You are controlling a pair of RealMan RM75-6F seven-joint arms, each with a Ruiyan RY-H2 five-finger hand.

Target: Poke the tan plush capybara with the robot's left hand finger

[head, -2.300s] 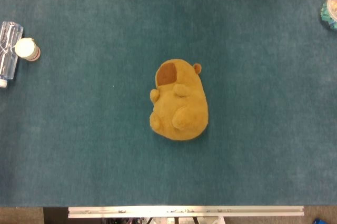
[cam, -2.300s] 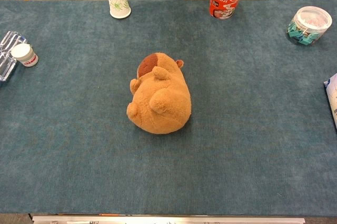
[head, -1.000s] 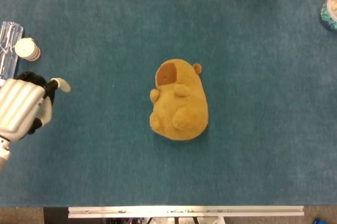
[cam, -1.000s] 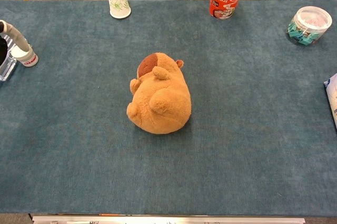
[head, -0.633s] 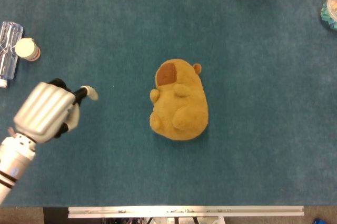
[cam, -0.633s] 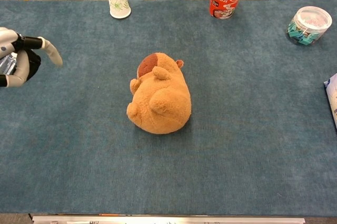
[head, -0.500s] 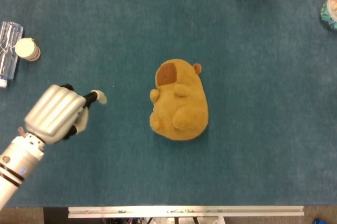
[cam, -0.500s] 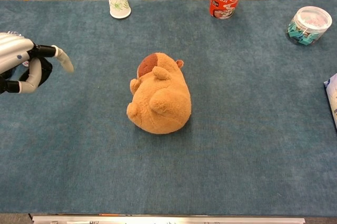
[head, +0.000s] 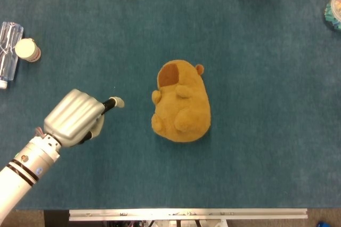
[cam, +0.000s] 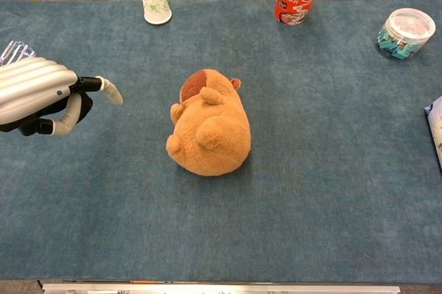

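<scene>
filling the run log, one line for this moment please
left hand: one finger extended toward tan plush capybara, apart | right hand: not in view | poke: not yet done

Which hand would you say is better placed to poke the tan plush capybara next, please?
The left hand: it is over the table with one finger extended toward the tan plush capybara, not touching it. The right hand appears in neither view.
</scene>
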